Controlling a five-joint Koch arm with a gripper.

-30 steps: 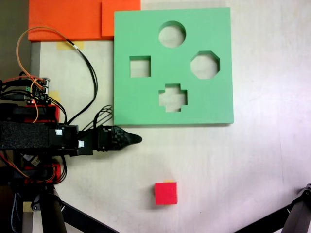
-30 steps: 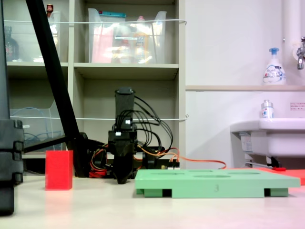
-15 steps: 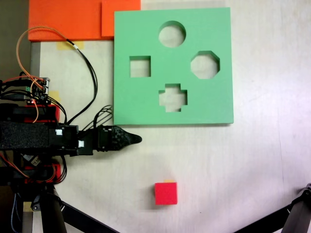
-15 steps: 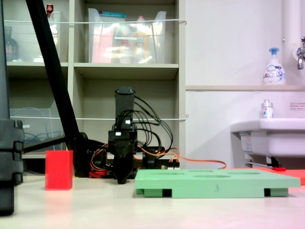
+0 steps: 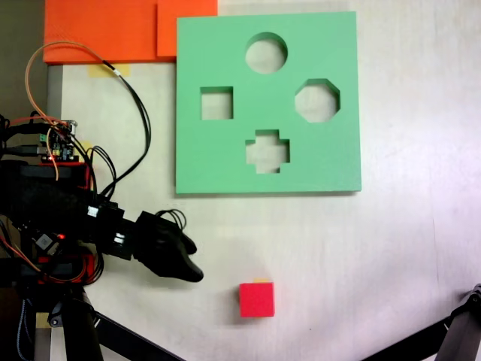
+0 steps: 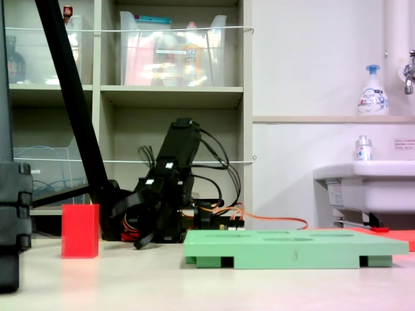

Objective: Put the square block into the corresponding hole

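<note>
The red square block (image 5: 257, 299) sits on the pale table, below the green board (image 5: 225, 165) as the top-down fixed view shows it, and stands alone at the left (image 6: 80, 230) in the low side view. The square hole (image 5: 216, 103) is on the board's left part, with nothing in it. My gripper (image 5: 188, 259) hangs low over the table, left of the block and a little above it in the picture, clear of both block and board. From the side, my gripper (image 6: 130, 227) shows its jaws spread apart, holding nothing.
Round, octagonal and cross cut-outs share the board. Orange foam sheets (image 5: 105, 30) lie at the top left. Arm base, wires and circuit board (image 5: 52, 150) crowd the left edge. Black tripod legs (image 5: 113, 335) cross the bottom corners. A shelf and sink (image 6: 363, 184) stand behind.
The arm has swung away from the board's lower edge toward the red block, and the gripper has tilted. Block and board have not moved.
</note>
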